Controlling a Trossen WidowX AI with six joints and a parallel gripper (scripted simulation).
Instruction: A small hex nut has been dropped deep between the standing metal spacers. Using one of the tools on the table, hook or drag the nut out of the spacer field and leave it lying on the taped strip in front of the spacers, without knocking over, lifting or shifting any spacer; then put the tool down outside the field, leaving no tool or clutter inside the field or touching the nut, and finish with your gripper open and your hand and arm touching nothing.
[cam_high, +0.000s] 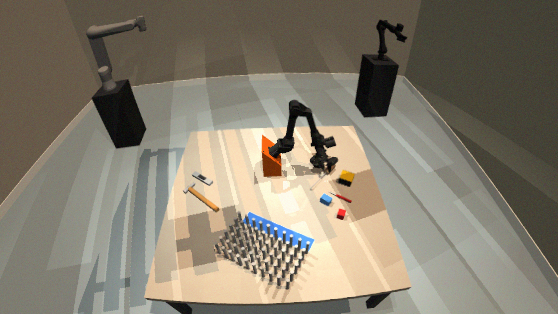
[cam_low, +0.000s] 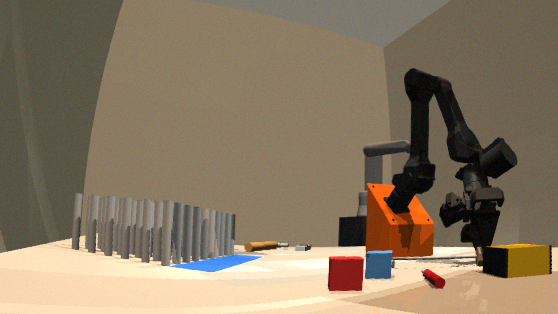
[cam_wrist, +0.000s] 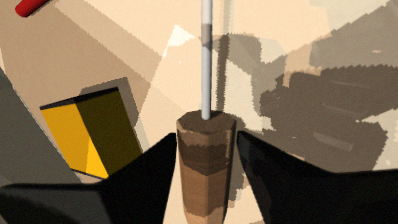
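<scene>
Hex nut indiscernible; wrist view, unlike top, shows released end effector (cam_high: 327, 167) (cam_low: 479, 248) (cam_wrist: 206, 137) flanking brown handle (cam_low: 480, 257) (cam_wrist: 204, 172).
</scene>
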